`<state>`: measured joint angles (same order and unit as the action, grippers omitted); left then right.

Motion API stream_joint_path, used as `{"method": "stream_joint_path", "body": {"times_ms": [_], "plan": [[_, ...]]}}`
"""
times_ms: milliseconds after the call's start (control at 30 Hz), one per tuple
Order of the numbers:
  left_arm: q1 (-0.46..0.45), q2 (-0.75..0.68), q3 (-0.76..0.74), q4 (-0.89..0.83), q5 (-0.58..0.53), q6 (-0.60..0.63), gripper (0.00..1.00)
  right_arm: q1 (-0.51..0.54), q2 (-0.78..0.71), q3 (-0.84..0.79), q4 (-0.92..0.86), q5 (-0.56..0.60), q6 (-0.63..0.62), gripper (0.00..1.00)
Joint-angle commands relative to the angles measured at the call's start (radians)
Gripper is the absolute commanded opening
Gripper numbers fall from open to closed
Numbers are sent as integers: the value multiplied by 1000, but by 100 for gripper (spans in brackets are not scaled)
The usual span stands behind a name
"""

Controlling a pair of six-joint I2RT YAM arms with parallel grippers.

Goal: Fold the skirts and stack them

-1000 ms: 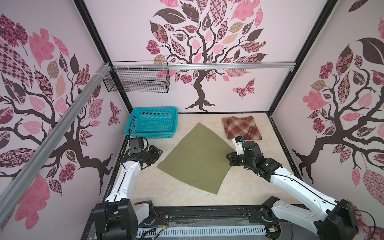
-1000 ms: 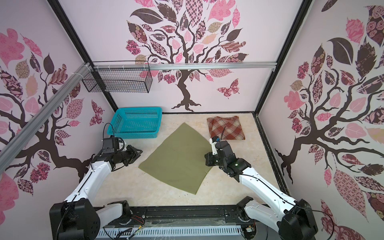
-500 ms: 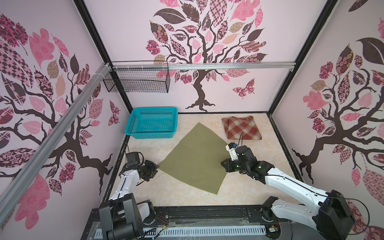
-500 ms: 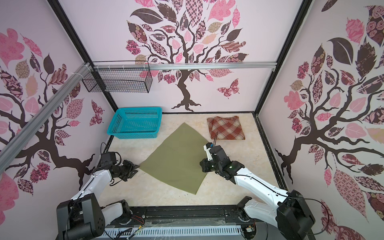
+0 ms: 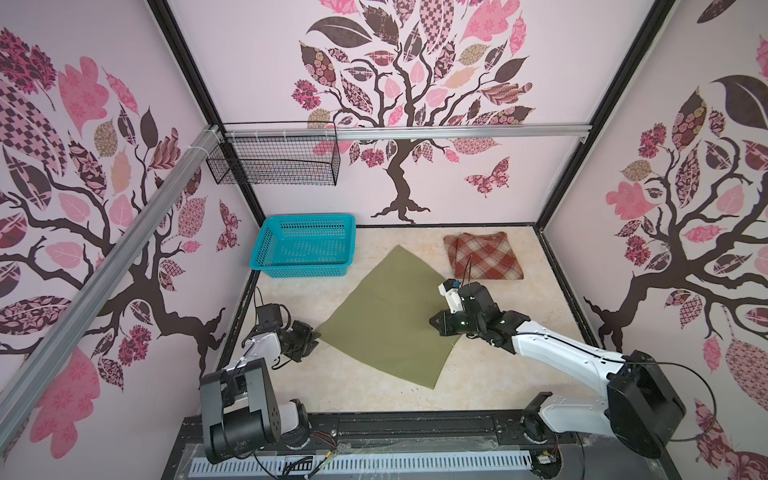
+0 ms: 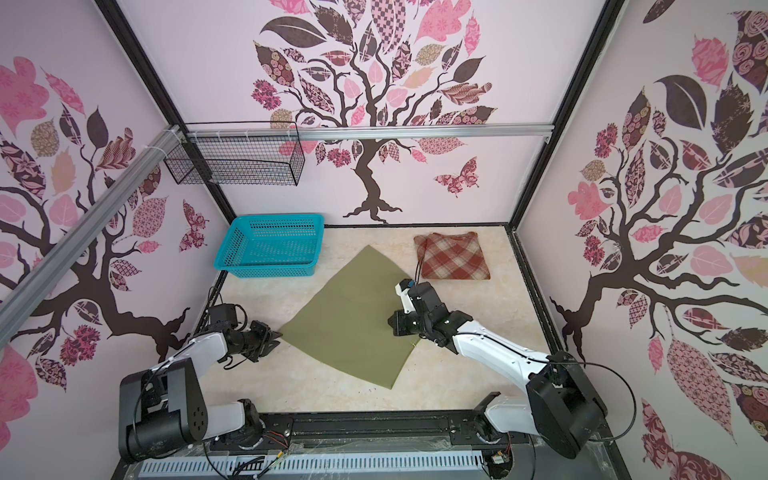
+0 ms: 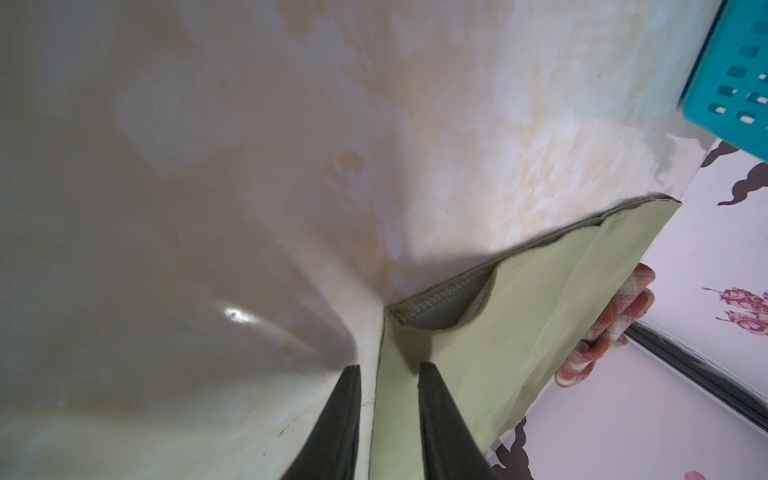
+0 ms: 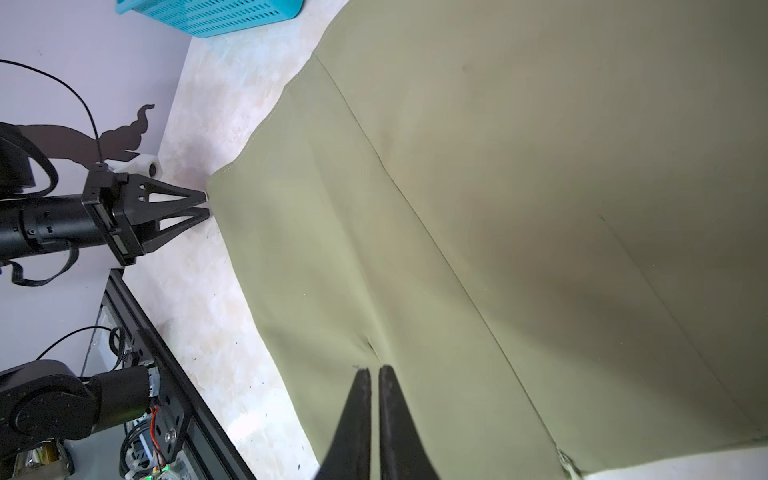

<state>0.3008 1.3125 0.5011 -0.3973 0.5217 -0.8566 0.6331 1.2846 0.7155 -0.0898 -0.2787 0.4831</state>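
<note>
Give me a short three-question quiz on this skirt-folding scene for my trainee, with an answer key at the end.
1. True or false: the turquoise basket holds a skirt.
2. The left gripper is at which part of the olive-green skirt? A) its left corner B) its far tip C) its middle
3. Which skirt already lies folded, and where?

Key:
1. False. The basket is empty.
2. A.
3. The plaid skirt, at the far right of the table.
</note>
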Motion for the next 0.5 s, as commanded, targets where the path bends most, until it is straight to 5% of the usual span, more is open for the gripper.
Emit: {"method": "stream_joint_path", "body": {"times_ms": [0,467], "plan": [[3,22,13,30,11,32,28,3,33,23,8,-8,18,10],[3,74,63,-24,-41,123,24,5,42,9,3,-14,17,10]]}}
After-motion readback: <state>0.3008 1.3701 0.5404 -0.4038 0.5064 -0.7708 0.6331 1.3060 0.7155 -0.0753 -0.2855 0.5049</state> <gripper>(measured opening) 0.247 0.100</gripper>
